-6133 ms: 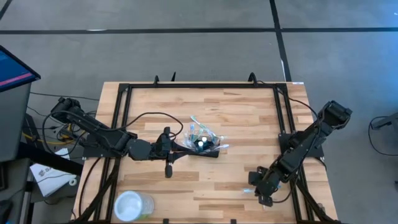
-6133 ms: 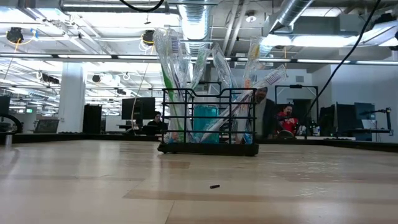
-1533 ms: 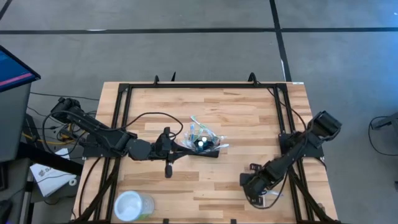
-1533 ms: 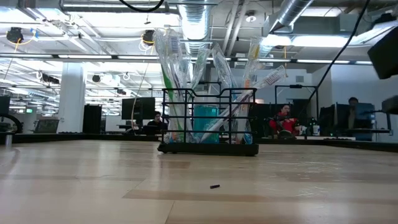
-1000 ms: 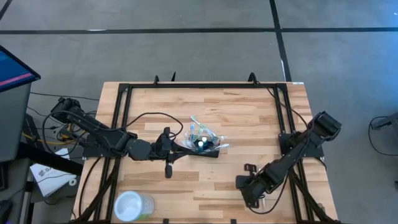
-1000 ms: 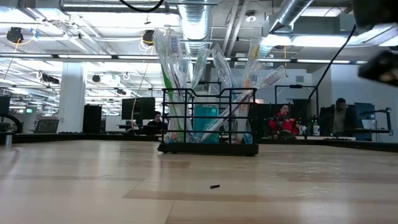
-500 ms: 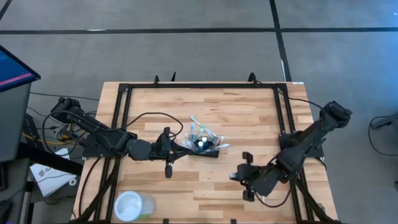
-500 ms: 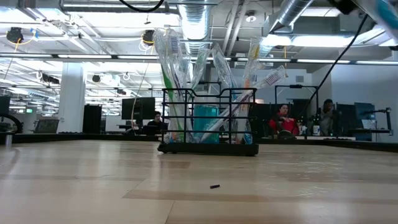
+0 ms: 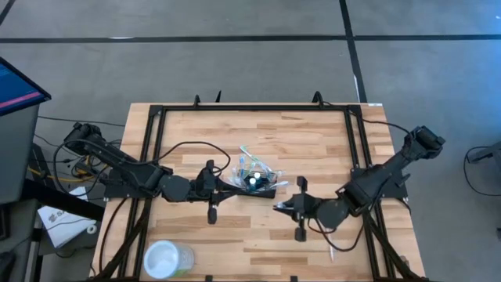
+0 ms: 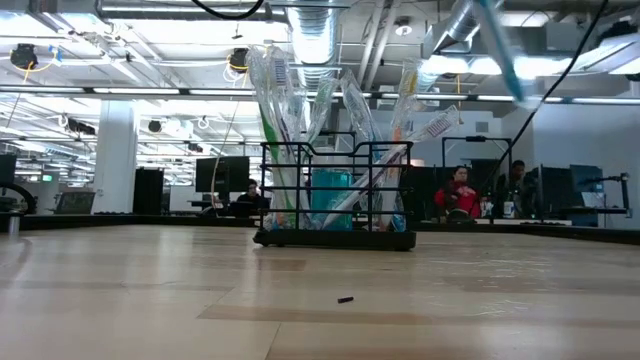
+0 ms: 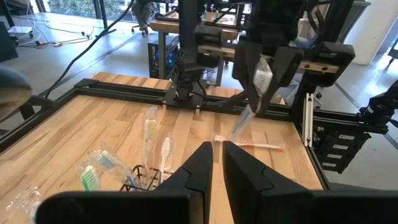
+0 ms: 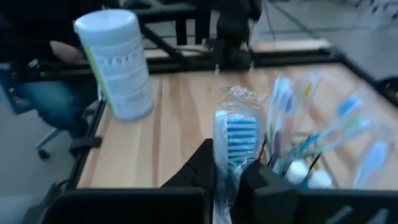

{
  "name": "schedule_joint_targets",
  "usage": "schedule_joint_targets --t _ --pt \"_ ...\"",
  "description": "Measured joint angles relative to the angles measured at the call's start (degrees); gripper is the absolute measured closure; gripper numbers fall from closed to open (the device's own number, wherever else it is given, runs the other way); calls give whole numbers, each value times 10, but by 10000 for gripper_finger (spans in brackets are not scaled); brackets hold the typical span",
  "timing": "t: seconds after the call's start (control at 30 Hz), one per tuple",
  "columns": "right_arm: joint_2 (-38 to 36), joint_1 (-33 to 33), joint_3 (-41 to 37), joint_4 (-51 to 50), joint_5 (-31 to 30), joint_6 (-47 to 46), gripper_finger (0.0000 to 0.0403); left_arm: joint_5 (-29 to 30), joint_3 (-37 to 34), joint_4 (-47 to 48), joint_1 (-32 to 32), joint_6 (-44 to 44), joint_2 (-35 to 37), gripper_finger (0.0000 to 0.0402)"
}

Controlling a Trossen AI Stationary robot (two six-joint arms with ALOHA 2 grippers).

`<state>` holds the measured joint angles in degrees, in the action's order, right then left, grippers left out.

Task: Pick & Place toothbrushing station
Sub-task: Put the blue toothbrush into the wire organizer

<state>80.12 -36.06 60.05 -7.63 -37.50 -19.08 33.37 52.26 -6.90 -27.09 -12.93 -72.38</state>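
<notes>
- Toothbrushing station (image 9: 257, 182): black wire-mesh caddy, upright near mid-worktop (image 9: 313, 149), already stocked with wrapped brushes.
- My right pincer (image 9: 279, 206): clamped on a wrapped blue-bristled toothbrush (image 12: 231, 152), just beside the station, which lies ahead and toward my left side.
- Toothbrush's long axis: roughly upright, across my fingers.
- My left pincer (image 9: 227, 188): nearly closed, empty, at the station's opposite side, slightly nearer.
- Spare toothbrush (image 11: 249, 144): flat on worktop.
</notes>
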Motion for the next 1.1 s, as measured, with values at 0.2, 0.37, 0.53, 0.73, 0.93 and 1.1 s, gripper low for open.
schedule_joint_targets --t 0.2,0.37,0.53,0.73,0.93,1.1 --pt "0 28 0 60 0 51 386 0 0 0 0 0 0 372" --pt "0 51 0 114 0 110 396 0 0 0 0 0 0 372" --pt "6 74 0 142 1 130 386 0 0 0 0 0 0 372" --pt "10 87 -28 216 1 157 392 0 0 0 0 0 0 372" --pt "10 103 -83 339 17 180 396 0 0 1 0 0 0 372" --pt "10 119 -109 372 20 176 388 0 0 1 0 0 0 372"
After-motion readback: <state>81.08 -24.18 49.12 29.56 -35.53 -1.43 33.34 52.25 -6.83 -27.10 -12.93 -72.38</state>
